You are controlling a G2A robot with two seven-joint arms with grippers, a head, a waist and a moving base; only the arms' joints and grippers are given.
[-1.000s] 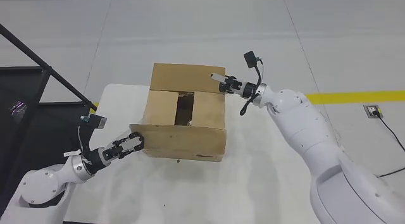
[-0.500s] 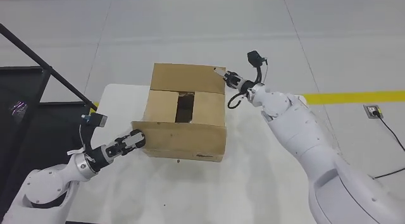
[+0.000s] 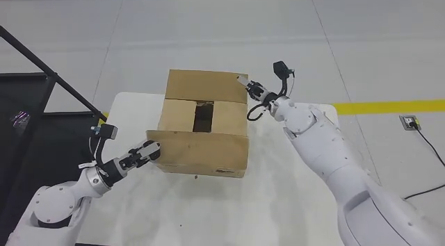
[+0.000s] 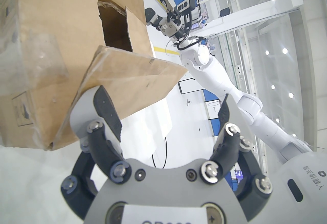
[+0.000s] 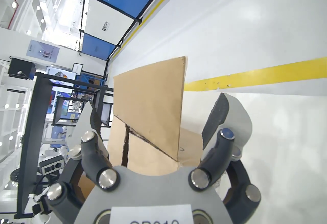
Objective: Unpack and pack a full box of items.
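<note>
Cardboard box (image 3: pixel 229 119) is sitting mid-table (image 3: pixel 278 197), inner flaps (image 3: pixel 177 116) lying nearly shut. Left gripper (image 3: pixel 147 152) is hovering wide open and empty at the box's 8 o'clock corner, beside the near flap (image 4: pixel 132 79). Right gripper (image 3: pixel 243 83), likewise open and empty, is lining up on the far flap (image 3: pixel 198 85) at 2 o'clock, probably so each arm takes one outer flap.

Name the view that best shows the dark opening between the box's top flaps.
The top view: it looks straight down into the opening. The left wrist view sees the opening obliquely from a lower corner; the right wrist view shows just a thin slit of it.
</note>
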